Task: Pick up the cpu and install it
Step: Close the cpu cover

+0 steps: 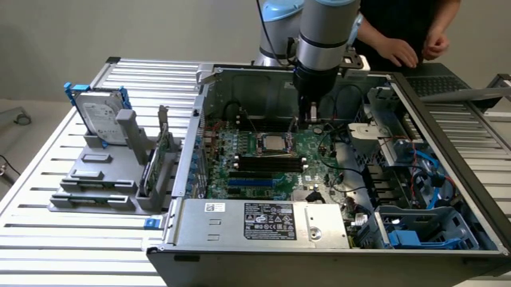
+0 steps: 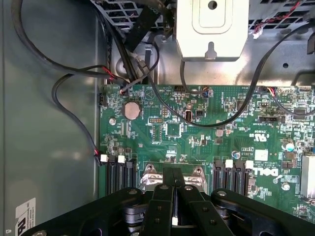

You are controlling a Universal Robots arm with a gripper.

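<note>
The pincer (image 2: 173,178), its fingers pressed together on nothing visible, hangs low over the motherboard (image 2: 231,132) just beside the socket (image 2: 147,178) where the cpu (image 1: 276,145) lies, so a slight drift could knock the chip askew or snag a black cable (image 2: 206,125).

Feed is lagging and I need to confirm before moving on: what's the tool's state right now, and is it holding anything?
Tool: closed, jaws pressed together, nothing visibly held.

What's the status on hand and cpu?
Hand shut, hovering by metal-framed socket. Small square silver-grey cpu sits in socket. Black cables clear of it.
</note>
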